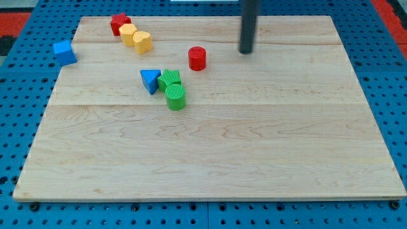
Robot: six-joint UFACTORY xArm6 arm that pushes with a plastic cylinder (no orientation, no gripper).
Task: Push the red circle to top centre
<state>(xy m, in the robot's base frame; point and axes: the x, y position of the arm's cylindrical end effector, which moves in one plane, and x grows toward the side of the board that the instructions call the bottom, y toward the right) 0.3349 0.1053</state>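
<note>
No brand, label or writing can be read anywhere. The largest thing is 1 pale wooden board (254,152) lying on a blue pegboard surface (19,127). Next is 1 dark rod whose tip (246,51) rests near the view's top, right of centre; it has no claw and holds nothing. There are 8 blocks. 1 red circle (197,58) sits left of the tip, apart from it. 2 green blocks (169,79) (176,97) touch each other beside 1 blue triangle (150,80). 2 yellow blocks (128,34) (142,41) sit against 1 red block (119,23) at top left. 1 blue cube (64,51) straddles the board's left edge.
</note>
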